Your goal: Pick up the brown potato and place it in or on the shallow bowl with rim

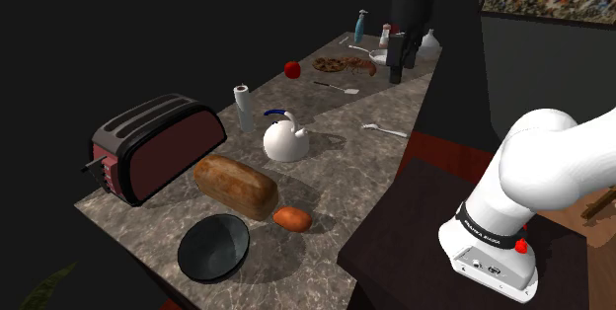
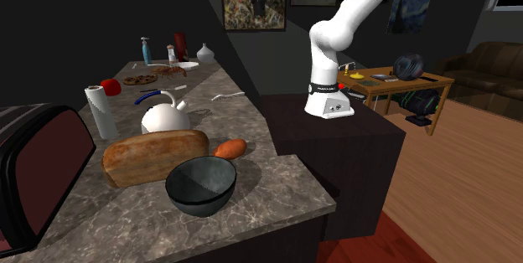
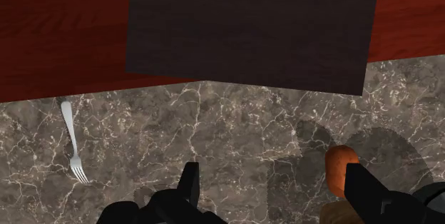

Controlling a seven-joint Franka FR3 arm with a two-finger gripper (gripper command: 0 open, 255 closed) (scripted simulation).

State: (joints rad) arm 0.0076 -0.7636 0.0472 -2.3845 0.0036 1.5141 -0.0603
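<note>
Now the black gripper (image 3: pixel 273 190) hangs high over the marbled counter (image 3: pixel 214 130). Its two fingers stand wide apart with nothing between them, so it holds nothing. In the shoulder view the gripper shows at about 1 o'clock from the potato (image 1: pixel 292 218) and well apart from it.

The potato is orange-brown and lies on the counter, at about 2 o'clock from the dark bowl (image 1: pixel 213 247) in the shoulder view. It is near the bowl but does not touch it. A brown loaf of bread (image 1: pixel 235 186) lies just beside the potato, at about 10 o'clock from it. From the loaf, a white kettle (image 1: pixel 285 140) stands at about 1 o'clock and a dark red toaster (image 1: pixel 158 147) at about 10 o'clock.

In the wrist view the potato shows just beside one fingertip, down on the counter. A fork (image 3: pixel 73 148) lies on the counter at the other side of the gripper.
</note>
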